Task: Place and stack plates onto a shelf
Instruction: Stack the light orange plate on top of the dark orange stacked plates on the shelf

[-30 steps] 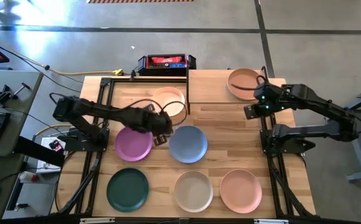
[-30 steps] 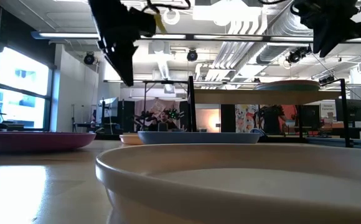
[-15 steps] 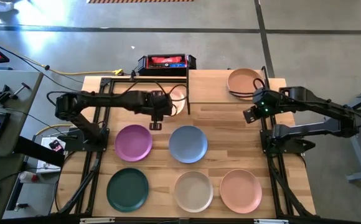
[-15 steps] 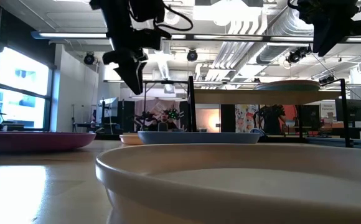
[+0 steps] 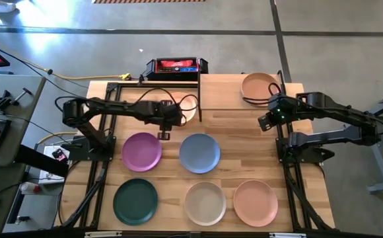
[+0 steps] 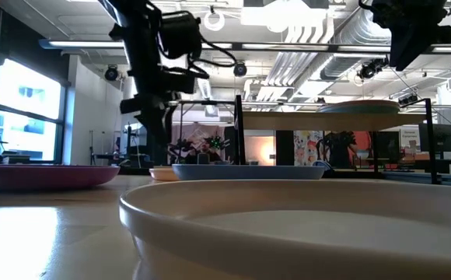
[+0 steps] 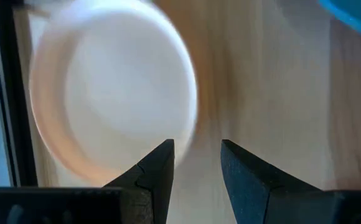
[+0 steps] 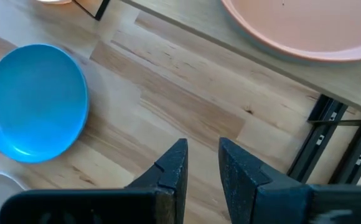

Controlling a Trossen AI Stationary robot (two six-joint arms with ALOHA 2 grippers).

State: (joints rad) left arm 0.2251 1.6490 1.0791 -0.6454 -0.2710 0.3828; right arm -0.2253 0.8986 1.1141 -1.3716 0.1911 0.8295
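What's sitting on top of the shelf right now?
A peach plate rests on the shelf. A dark edge shows beneath it, possibly another plate; it is mostly covered, so I cannot tell.

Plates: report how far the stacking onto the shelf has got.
Done: one peach plate already sits on the shelf. In hand: nothing; the left gripper hovers open over the cream plate beside the shelf, and the right gripper waits empty near the shelf's front edge. Left: the cream, purple, blue, dark green, beige and pink plates.
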